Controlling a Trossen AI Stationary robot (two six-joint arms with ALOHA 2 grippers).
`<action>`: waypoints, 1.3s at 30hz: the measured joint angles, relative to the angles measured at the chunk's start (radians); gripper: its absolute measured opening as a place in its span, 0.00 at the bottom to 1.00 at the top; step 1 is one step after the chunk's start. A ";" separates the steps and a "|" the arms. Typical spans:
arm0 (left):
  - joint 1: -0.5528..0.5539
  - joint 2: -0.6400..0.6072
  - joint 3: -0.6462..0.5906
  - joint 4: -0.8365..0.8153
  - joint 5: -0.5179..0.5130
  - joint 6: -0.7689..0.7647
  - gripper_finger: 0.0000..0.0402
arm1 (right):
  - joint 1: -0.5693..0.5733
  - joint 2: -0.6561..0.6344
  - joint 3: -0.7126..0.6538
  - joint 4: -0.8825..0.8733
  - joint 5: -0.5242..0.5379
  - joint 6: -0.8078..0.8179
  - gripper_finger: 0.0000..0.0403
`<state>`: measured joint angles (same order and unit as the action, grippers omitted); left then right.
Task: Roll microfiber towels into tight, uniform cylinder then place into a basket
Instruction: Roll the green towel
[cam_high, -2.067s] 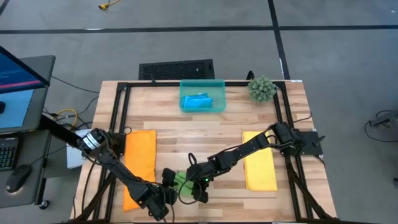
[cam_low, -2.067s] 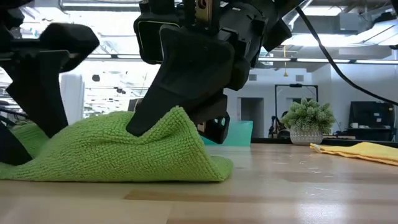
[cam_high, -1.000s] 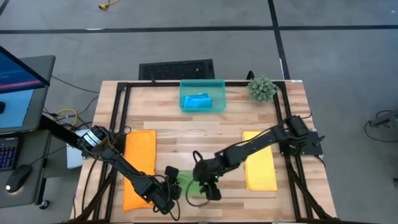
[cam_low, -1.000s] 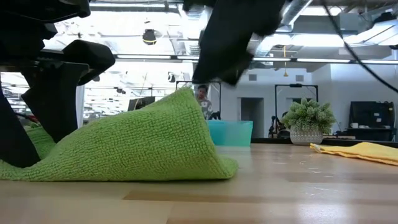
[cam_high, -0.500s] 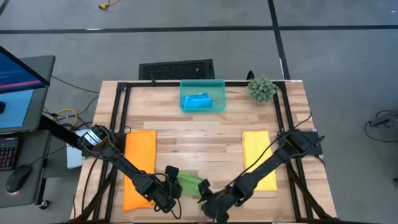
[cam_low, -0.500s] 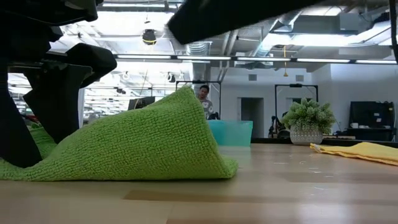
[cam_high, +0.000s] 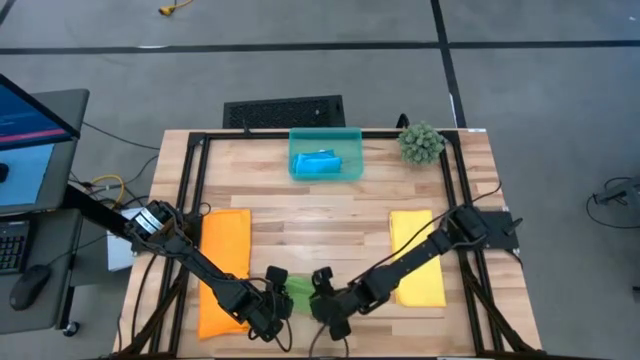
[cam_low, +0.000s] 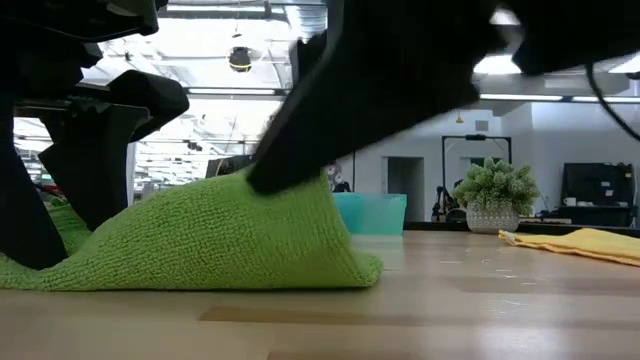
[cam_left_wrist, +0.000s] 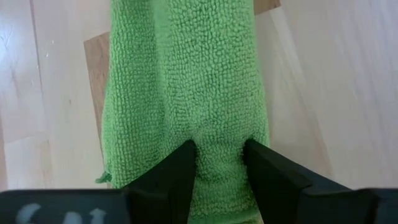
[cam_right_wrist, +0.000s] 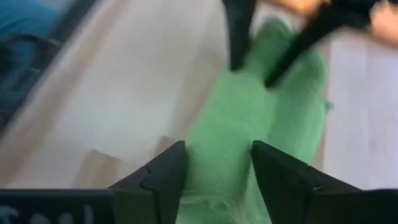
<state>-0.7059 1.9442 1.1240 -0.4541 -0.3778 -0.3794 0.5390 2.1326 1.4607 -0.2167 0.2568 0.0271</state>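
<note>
The green towel (cam_high: 300, 292) lies bunched near the table's front edge, humped like a tent in the low view (cam_low: 200, 240), with its underside on the wood. My left gripper (cam_high: 277, 300) is part open over its left end (cam_left_wrist: 219, 165). My right gripper (cam_high: 325, 303) is open and is over the towel's right end, one finger on either side of the cloth (cam_right_wrist: 217, 155). The orange towel (cam_high: 222, 270) and the yellow towel (cam_high: 415, 257) lie flat. A rolled blue towel (cam_high: 318, 162) sits in the teal basket (cam_high: 350, 135). My left gripper has a raised fold of the green towel (cam_left_wrist: 217, 146) between its two fingers, slanting down from the table's left side. The fold is several layers thick. The rest of the towel lies on the table beyond the fingers. My right gripper: one dark finger (cam_low: 300, 165) overlaps the towel's crest in the low view; whether it touches the cloth, I cannot tell.
A spiky green plant ball (cam_high: 421, 143) stands at the far right corner. A black frame rail (cam_high: 190, 200) runs around the tabletop. Bare wood (cam_high: 320, 225) lies between the basket and the green towel.
My right gripper has left the towel's crest, swung toward the table's near edge, then come back over the towel's right end, its wrist rolled. The green towel keeps its humped shape and its place.
</note>
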 joint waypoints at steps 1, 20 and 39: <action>0.000 0.000 0.000 0.000 0.000 0.000 0.34 | -0.005 0.000 -0.007 0.000 -0.003 0.005 0.54; 0.000 0.000 0.000 0.000 0.006 -0.010 0.34 | 0.020 0.014 0.039 -0.104 0.033 -0.075 0.59; 0.000 0.000 0.000 0.000 0.006 -0.025 0.34 | 0.011 0.015 0.037 -0.050 -0.046 -0.047 0.59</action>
<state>-0.7059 1.9442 1.1236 -0.4545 -0.3717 -0.4046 0.5501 2.1475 1.4975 -0.2667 0.2106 -0.0195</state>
